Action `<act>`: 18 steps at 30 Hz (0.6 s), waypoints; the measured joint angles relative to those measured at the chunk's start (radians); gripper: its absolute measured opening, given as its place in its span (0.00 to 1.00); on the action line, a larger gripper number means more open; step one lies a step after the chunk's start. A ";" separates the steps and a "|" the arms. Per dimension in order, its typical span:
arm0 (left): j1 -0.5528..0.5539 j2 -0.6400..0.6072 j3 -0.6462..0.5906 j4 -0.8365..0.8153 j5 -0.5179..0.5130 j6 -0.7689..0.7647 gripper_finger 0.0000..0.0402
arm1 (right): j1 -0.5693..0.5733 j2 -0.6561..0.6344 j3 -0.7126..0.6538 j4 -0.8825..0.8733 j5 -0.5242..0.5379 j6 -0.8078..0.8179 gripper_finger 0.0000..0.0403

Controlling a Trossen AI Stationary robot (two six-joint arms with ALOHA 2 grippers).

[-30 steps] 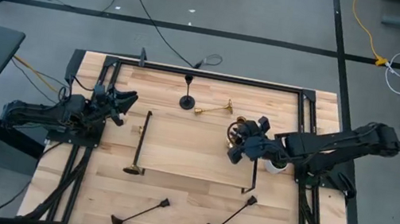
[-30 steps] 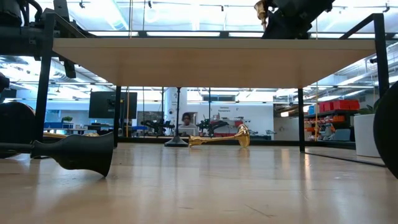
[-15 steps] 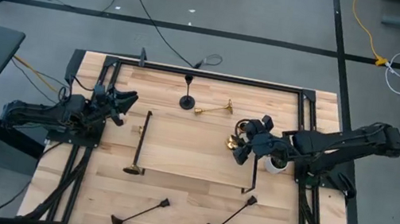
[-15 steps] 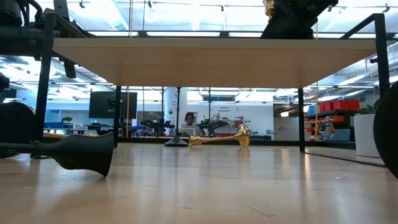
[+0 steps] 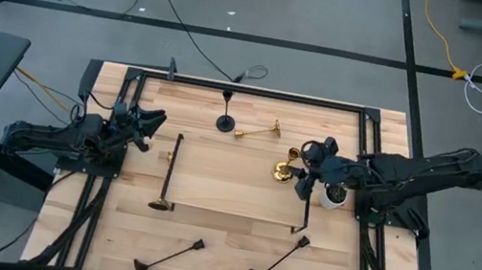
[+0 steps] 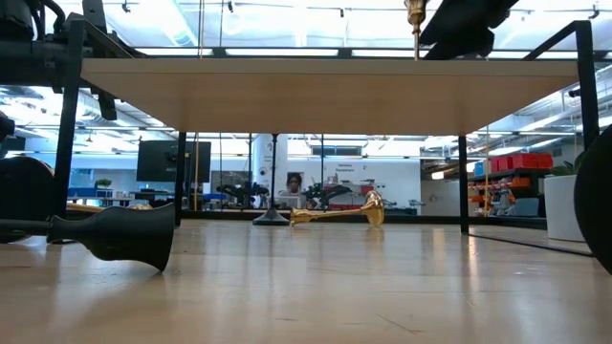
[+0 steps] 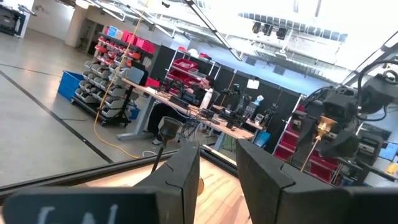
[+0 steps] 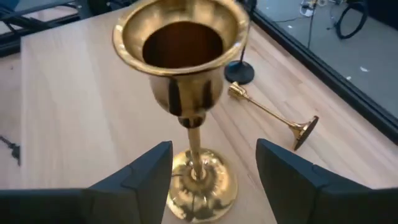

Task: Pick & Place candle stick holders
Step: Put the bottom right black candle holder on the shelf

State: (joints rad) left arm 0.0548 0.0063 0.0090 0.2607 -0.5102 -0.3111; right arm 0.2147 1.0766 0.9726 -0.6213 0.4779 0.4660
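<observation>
Even overhead light on the table [image 5: 244, 116], soft short shadows, bright ceiling strips and window glare behind in the low view, glints on the gold candlestick [image 8: 186, 81], left wrist fingers [image 7: 180, 180] blurred close up, background slightly soft

Both my arms are all dark, chunky jointed segments from up top. The left gripper [image 7: 217, 177] has flat, matte black fingers with squared-off edges. The right gripper [image 8: 214, 180] has the same look, blocky black pads with angled faces. No markings I can read.
</observation>
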 joint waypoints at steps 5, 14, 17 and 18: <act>0.000 0.000 0.000 0.000 0.000 0.000 0.27 | 0.001 -0.039 0.000 -0.046 -0.093 0.015 0.59; 0.000 0.000 0.000 0.000 0.000 0.000 0.27 | 0.004 -0.091 0.000 -0.115 -0.296 0.096 0.58; 0.000 0.000 0.000 0.000 0.000 0.000 0.27 | 0.021 -0.092 0.001 -0.122 -0.338 0.120 0.58; 0.000 0.000 0.000 0.000 0.000 0.000 0.27 | 0.030 -0.092 0.001 -0.131 -0.348 0.133 0.58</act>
State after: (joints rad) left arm 0.0551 0.0063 0.0090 0.2607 -0.5102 -0.3111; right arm 0.2444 0.9847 0.9733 -0.7525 0.1301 0.5990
